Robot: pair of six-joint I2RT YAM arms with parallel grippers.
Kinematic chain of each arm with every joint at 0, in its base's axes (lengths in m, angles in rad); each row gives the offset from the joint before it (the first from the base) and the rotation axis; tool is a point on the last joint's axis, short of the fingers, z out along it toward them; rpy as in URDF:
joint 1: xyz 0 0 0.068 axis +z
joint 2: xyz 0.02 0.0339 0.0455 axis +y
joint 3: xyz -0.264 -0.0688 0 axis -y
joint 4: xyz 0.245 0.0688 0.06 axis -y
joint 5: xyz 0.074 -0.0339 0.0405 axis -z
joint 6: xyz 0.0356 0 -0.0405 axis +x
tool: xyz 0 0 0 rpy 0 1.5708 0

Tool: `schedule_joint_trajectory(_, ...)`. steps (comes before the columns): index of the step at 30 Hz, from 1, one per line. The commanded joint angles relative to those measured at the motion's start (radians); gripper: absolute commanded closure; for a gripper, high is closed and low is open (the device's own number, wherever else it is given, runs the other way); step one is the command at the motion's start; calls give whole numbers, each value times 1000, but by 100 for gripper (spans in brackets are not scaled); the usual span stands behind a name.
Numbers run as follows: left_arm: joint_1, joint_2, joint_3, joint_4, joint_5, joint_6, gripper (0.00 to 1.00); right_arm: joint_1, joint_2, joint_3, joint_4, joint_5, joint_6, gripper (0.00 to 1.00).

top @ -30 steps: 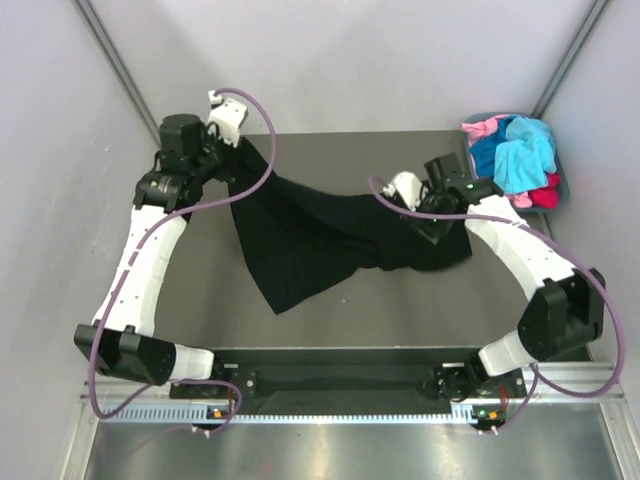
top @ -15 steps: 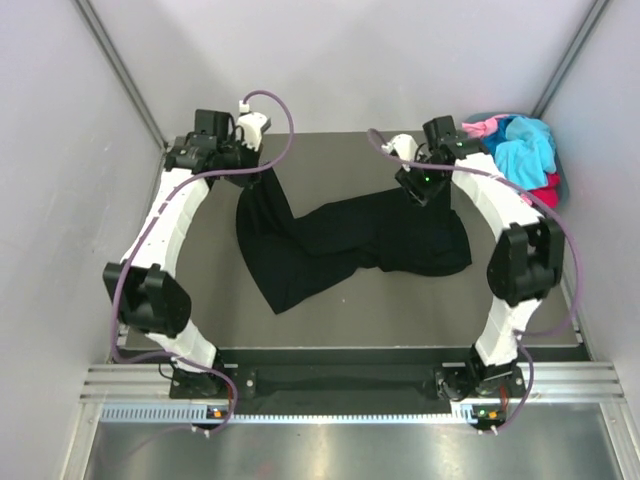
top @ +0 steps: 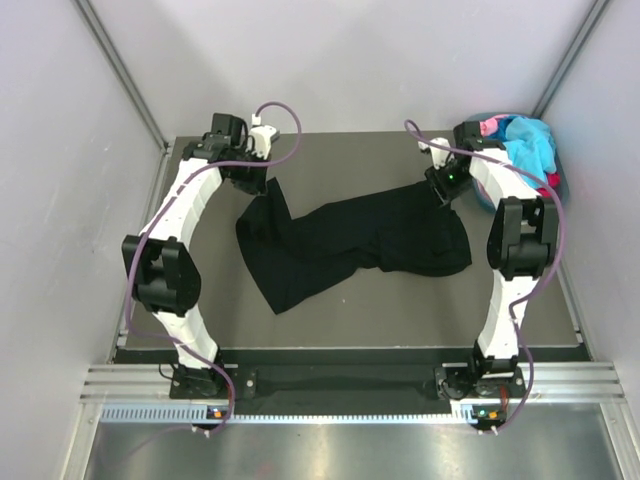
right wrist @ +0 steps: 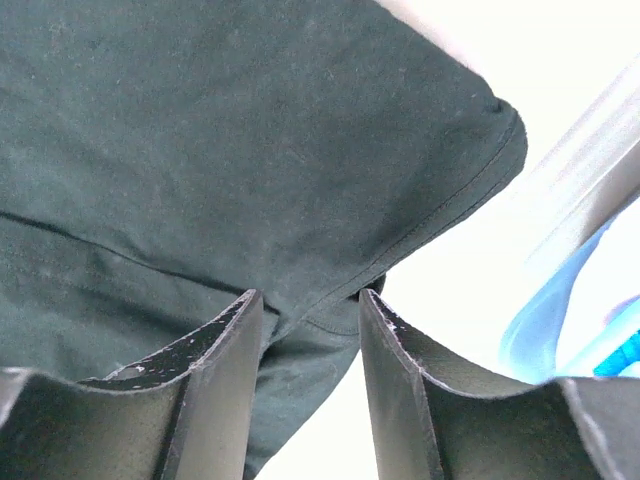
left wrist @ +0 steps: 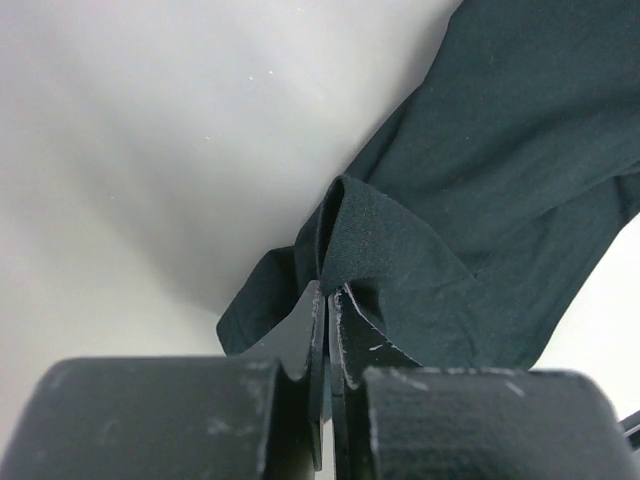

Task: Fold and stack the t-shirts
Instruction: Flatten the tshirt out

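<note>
Pinching the black fabric t-shirt [top: 350, 235], the left gripper [left wrist: 326, 292] sits further right than before. The right gripper [right wrist: 305, 300], jaws apart, does too.

Top-view illumination was even and diffuse, leaving faint shadows on the table [top: 400, 300]. Both wrist views were overexposed behind the black t-shirt [left wrist: 520, 150], which rendered dark yet sharp enough to resolve weave and stitching.

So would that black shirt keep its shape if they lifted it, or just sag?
Probably sag: the black t-shirt lies rumpled and creased across the table, so it looks floppy. It bunches into a thin fold where the left pincer pinches it, suggesting light, thin cloth.
</note>
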Motion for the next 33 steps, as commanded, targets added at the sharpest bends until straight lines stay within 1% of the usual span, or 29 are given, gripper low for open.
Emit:
schedule_joint_trajectory(1,-3,23,7,7,25,0,100,-10,-6,53,14,14,15,56)
schedule_joint_trajectory(7,-3,49,35,6,39,-5,100,-28,45,85,27,45,38,53)
schedule_joint_trajectory(14,-3,40,19,-4,31,0,100,-37,114,130,14,10,37,52)
schedule_joint_trajectory(16,-3,35,15,-10,33,0,100,-39,131,151,-1,-26,37,53)
schedule_joint_trajectory(17,-3,32,15,-10,34,0,100,-39,132,156,-7,-35,37,56)
schedule_joint_trajectory(18,-3,32,16,-10,37,-2,100,-39,132,158,-10,-49,38,61)
schedule_joint_trajectory(19,-3,29,22,-16,33,0,100,-39,132,159,-12,-55,38,69)
schedule_joint_trajectory(20,-3,23,27,-17,31,6,100,-37,125,159,-10,-58,38,88)
schedule_joint_trajectory(21,-1,20,35,-22,24,13,100,-39,117,164,-10,-58,40,96)
schedule_joint_trajectory(22,-1,14,54,-19,10,18,100,-40,108,170,-10,-58,43,100)
schedule_joint_trajectory(24,-3,-15,87,-14,-51,36,100,-39,57,211,-16,-66,37,100)
schedule_joint_trajectory(25,-3,-29,128,-7,-82,40,100,-39,36,231,-21,-66,34,100)
schedule_joint_trajectory(26,-1,-58,153,10,-126,50,100,-34,-13,256,-27,-70,26,100)
schedule_joint_trajectory(28,-1,-99,197,51,-168,78,100,-29,-74,349,-42,-110,21,100)
schedule_joint_trajectory(29,-3,-153,200,118,-188,90,100,-23,-90,387,-50,-125,23,100)
schedule_joint_trajectory(30,-3,-181,199,165,-232,105,100,-20,-105,464,-61,-147,26,100)
schedule_joint_trajectory(32,-3,-254,185,243,-280,156,100,-16,-148,527,-65,-165,32,100)
schedule_joint_trajectory(33,-1,-288,179,342,-336,194,100,-8,-188,556,-17,-165,52,100)
